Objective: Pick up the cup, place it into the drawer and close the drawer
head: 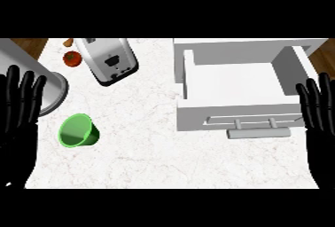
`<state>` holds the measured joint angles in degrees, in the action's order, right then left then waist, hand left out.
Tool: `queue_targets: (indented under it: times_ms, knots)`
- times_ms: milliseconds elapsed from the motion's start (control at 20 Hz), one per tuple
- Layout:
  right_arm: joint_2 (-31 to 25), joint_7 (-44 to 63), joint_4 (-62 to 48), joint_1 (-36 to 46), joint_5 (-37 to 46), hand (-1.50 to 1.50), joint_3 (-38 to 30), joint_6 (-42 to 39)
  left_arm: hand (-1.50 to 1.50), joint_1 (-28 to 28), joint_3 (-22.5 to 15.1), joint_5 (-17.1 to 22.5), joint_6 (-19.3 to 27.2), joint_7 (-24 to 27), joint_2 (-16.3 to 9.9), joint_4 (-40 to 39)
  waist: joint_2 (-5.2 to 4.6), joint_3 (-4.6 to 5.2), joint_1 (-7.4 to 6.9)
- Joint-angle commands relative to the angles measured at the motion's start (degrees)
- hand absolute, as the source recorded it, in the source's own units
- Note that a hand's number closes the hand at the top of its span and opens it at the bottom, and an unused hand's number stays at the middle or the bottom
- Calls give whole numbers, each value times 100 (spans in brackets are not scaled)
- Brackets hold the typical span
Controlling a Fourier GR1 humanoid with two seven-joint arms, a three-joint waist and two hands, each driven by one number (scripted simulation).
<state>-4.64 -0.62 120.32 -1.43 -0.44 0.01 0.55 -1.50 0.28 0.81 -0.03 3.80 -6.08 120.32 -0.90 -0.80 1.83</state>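
Green cup (79, 130) seen upright on white surface (150, 155), lower left, untouched. Open drawer (235, 84) at upper right, handle (258, 133) toward viewer. Left hand (20, 111) and right hand (321, 111) held at side edges, fingers straight, spread, nothing grasped. Toaster (108, 60) and tomato (72, 58) at top left.

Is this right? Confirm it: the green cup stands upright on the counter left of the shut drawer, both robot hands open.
Not quite. The head view shows the drawer pulled open, not shut. The green cup does stand upright on the counter to its left, with the left robot hand and right robot hand open.
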Motion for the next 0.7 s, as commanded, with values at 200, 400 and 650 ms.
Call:
queue_targets:
  times_ms: [200,400,650]
  knots:
    - [45,402,246,297,169,-150,28,202,-150,163,43,1379,-1543,19,-612,-315,91,87,-187]
    - [-299,420,-20,45,295,-150,127,-201,-150,761,283,2731,-1901,-482,-515,-731,86,88,-207]
    - [-581,-28,-252,40,-124,-150,-429,-575,-150,948,867,3292,-2382,-455,-789,-1104,93,80,-187]
